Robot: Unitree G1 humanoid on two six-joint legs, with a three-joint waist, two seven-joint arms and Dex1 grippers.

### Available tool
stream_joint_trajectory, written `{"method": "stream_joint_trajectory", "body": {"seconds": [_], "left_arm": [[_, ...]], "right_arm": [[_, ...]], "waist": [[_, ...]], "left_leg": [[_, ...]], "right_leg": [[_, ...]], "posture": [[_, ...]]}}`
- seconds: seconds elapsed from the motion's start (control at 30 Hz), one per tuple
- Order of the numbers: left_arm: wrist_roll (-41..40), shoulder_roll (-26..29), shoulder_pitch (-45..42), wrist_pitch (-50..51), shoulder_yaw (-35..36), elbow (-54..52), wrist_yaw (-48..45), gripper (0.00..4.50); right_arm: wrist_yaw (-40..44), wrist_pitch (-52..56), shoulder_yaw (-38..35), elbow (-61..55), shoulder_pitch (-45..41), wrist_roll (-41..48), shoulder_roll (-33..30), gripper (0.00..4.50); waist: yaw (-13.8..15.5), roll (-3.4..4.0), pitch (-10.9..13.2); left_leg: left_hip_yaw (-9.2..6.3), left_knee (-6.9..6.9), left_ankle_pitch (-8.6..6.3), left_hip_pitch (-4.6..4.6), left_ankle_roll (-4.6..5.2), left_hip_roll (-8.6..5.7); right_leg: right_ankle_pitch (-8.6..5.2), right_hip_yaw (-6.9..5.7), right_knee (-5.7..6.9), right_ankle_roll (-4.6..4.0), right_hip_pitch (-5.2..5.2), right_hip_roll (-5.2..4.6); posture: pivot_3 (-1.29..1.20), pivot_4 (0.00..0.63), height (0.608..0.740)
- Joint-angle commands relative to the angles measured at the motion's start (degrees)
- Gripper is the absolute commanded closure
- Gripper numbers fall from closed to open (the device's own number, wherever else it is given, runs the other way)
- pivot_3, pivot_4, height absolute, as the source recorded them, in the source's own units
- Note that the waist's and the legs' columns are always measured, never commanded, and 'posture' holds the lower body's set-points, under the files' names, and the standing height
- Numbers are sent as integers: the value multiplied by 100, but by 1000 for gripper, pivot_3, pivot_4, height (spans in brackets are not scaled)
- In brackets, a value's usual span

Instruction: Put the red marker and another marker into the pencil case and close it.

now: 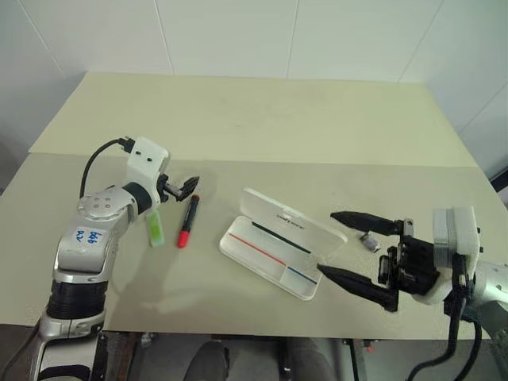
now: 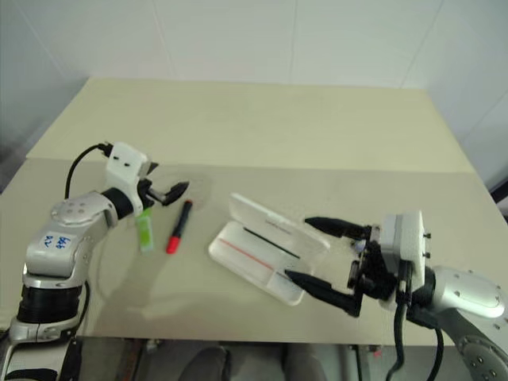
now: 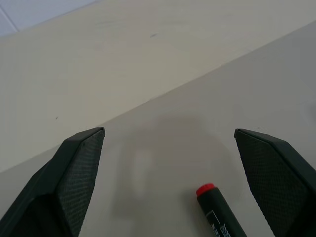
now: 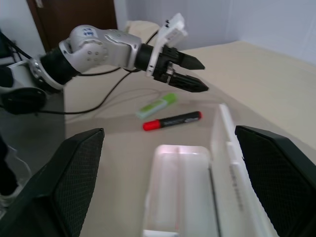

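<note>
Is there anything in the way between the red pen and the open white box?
Nothing visible. The red marker lies on bare table, with open tabletop between it and the pencil case, whose lid is up. The green highlighter lies on the marker's far side from the case, so it blocks nothing.

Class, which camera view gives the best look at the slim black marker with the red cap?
The right wrist view: the slim black marker with the red cap lies whole on the table. The two eye views show it whole but smaller; the left wrist view shows one end.
</note>
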Motion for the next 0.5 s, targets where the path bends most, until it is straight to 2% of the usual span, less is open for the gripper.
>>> {"method": "stream_joint_trajectory", "body": {"seconds": [0.03,0.5], "left_arm": [[59,-131,156,420,8,-570,268,19],[296,-318,604,1798,-541,-1209,856,19]], "right_arm": [[272,-144,-247,-264,407,61,-60,0],[931,-1031,-724,401,1828,-868,448,0]], "waist": [[13,0,0],[11,0,-1]], "left_leg": [[1,0,0,3,0,-1],[1,8,7,31,-1,-5]], "right_leg": [[0,0,-2,0,3,-1],[2,-2,14,-7,29,3]], "posture": [[0,150,740],[0,150,740]]}}
